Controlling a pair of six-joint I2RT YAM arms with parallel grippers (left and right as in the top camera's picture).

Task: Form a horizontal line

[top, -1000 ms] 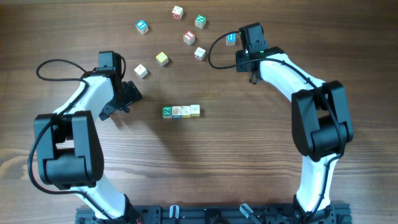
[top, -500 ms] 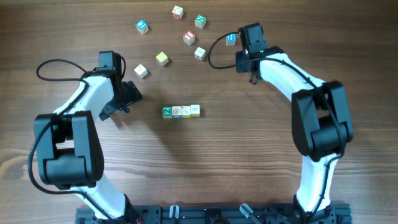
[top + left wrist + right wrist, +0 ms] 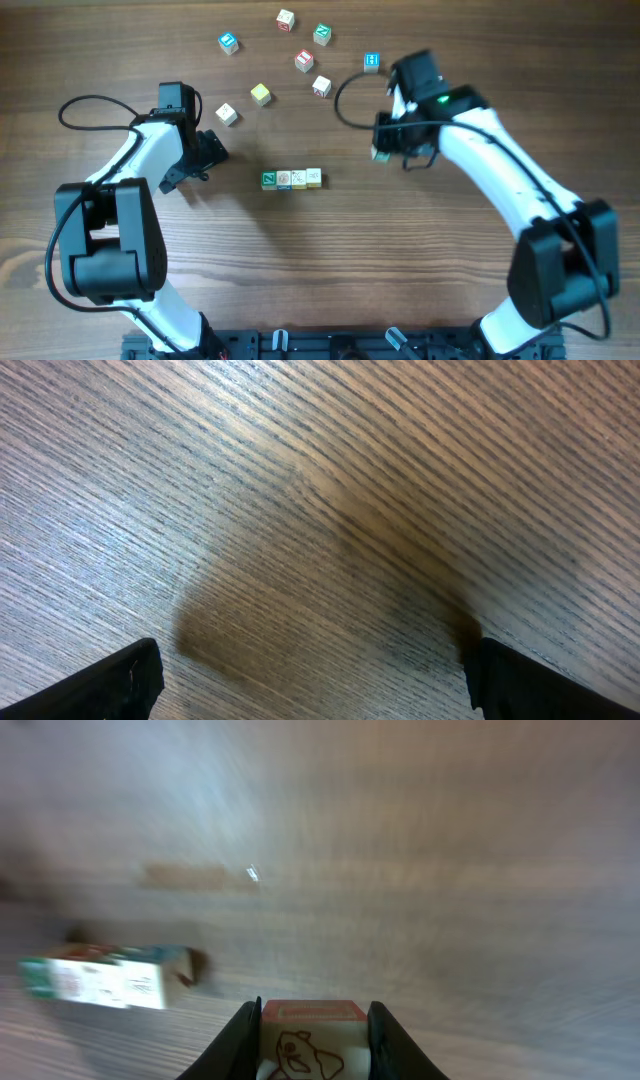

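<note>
Within the right gripper point(image 3: 314, 1032), cube point(image 3: 310, 1050) shows line drawing.

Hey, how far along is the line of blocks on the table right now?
Partway. Done: four cubes sit edge to edge in the horizontal line. In hand: the right fingers are shut on a cream cube with a drawing, held to the right of the row. Left: that cube has yet to join the line, and eight loose cubes lie scattered beyond it. The left fingers are open and empty.
</note>
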